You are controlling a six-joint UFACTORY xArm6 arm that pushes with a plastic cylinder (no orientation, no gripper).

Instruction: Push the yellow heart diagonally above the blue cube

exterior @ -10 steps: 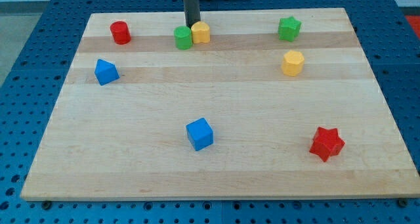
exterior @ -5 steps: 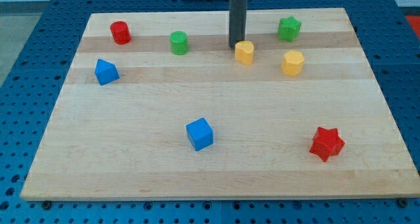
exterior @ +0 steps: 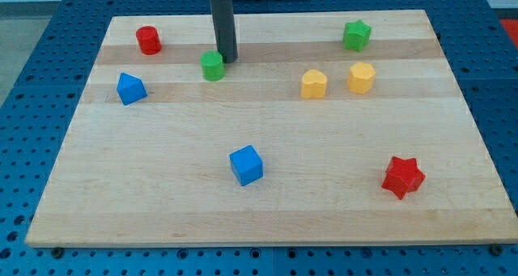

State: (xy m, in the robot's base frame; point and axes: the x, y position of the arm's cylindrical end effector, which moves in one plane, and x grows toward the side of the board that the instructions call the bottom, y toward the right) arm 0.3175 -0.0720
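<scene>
The yellow heart point(exterior: 314, 84) lies right of the board's middle, close beside a yellow hexagon point(exterior: 361, 78). The blue cube point(exterior: 246, 164) sits lower, near the centre, down and to the left of the heart. My tip point(exterior: 227, 61) is at the upper left, touching the upper right side of a green cylinder point(exterior: 213, 66), far left of the heart.
A red cylinder point(exterior: 148, 40) sits at the top left, a blue wedge-like block point(exterior: 130, 88) at the left, a green star point(exterior: 356, 35) at the top right, a red star point(exterior: 402, 176) at the lower right. All lie on the wooden board point(exterior: 162, 187).
The yellow heart moved right and down next to the yellow hexagon. My tip then left it and went left to the green cylinder, which shifted slightly down and left.
</scene>
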